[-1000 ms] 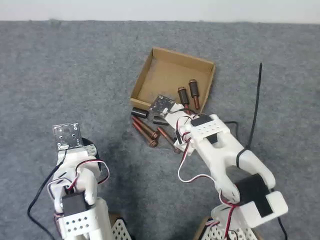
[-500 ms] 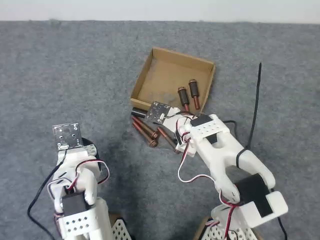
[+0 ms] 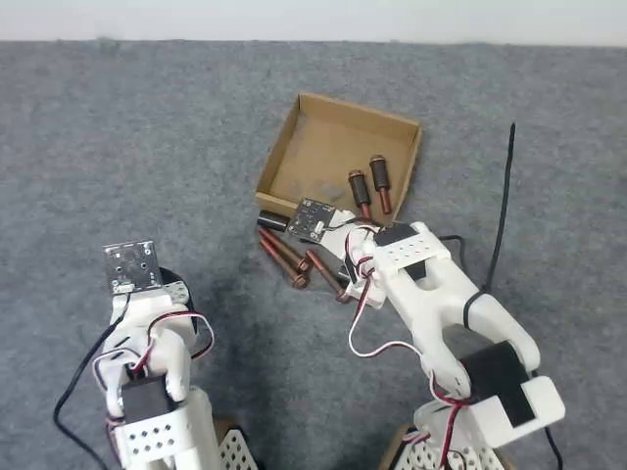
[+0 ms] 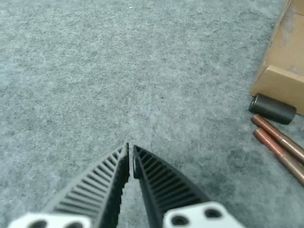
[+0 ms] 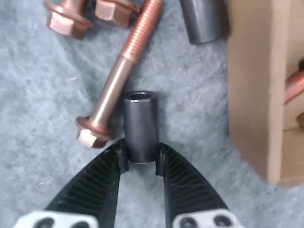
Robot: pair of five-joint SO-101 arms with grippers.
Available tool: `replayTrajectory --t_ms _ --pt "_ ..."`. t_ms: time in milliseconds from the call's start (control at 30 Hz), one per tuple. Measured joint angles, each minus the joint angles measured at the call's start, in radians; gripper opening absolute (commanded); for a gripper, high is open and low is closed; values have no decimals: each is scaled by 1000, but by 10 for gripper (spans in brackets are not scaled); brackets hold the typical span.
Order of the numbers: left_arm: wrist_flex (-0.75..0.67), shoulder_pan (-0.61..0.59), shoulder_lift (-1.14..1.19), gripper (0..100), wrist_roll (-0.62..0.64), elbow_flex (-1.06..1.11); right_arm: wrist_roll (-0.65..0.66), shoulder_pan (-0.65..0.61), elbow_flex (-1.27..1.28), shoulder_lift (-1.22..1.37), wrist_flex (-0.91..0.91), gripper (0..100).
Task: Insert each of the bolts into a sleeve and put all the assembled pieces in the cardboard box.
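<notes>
Dark grey metal forms the short cylindrical sleeve (image 5: 140, 121) that lies on the grey carpet (image 5: 42, 118). The right claw (image 5: 141, 156) is at its near end, with the black ribbed fingers (image 5: 107, 175) almost shut. Just beside the sleeve, on the side away from the brown cardboard box (image 5: 251, 85), lies a long copper-coloured bolt (image 5: 121, 80). Its flanged hex head sits next to one fingertip and its threaded shank slants away ahead of the claw. Farther ahead rest two more copper bolt heads (image 5: 64, 21), and a second sleeve (image 5: 204, 19) lies close to the box wall, which runs along the claw's other side. From above, two assembled pieces (image 3: 359, 186) lie inside the cardboard box (image 3: 338, 106), near the wall closest to the right arm.

The left claw (image 4: 130, 152) is pressed together, its tips meeting over bare carpet. Well ahead of it and off to one side are a box corner (image 4: 280, 80), the second sleeve (image 4: 272, 108) and two copper shanks (image 4: 280, 137).
</notes>
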Motion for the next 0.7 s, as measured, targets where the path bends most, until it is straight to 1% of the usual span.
replayTrajectory --t_ms 167,333,433,600,633,700 --pt "-2 0 0 12 0 0 -101 0 2 -78 112 7" --pt "-2 0 0 12 0 0 -152 0 8 -120 236 7" --pt "-2 0 0 12 0 0 -161 -2 75 -147 242 9" --pt "-2 0 0 12 0 0 -161 -5 189 -247 201 11" --pt "-2 0 0 12 0 0 -161 -5 209 -272 192 17" --pt "-2 0 0 12 0 0 -161 -5 245 -319 170 62"
